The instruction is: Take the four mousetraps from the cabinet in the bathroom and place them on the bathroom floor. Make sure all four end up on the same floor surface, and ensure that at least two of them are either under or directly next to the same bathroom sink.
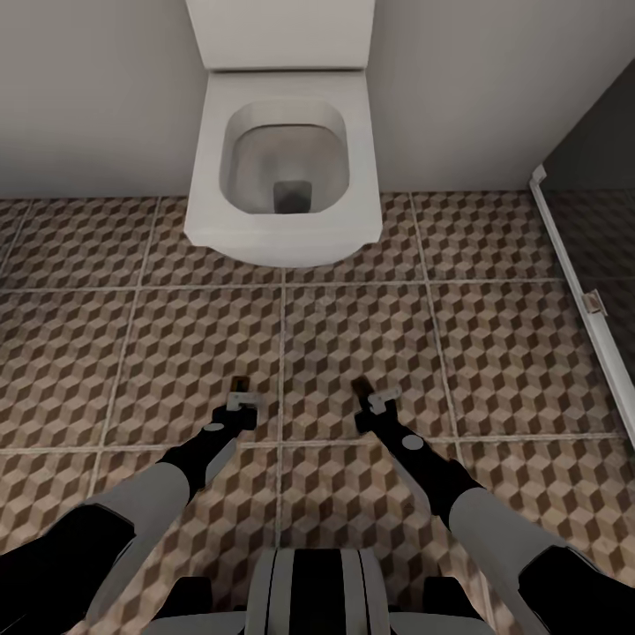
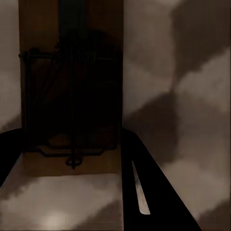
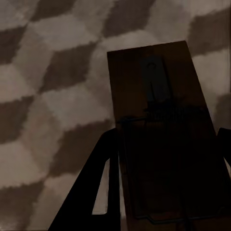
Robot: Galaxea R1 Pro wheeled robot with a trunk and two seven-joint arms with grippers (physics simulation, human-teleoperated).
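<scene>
Pinching one mousetrap in my left tool and another mousetrap in my right tool, both low over the bathroom floor before the toilet, its bowl empty

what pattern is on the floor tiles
A repeating cube pattern in brown, beige and white on the bathroom floor, with pale grout lines; clearest in the head view.

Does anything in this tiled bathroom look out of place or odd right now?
Nothing is spilled or broken. The one unusual sight: each gripper carries a small dark-brown wooden mousetrap, the left gripper one and the right gripper another, over the cube-patterned floor tiles before the white toilet.
</scene>
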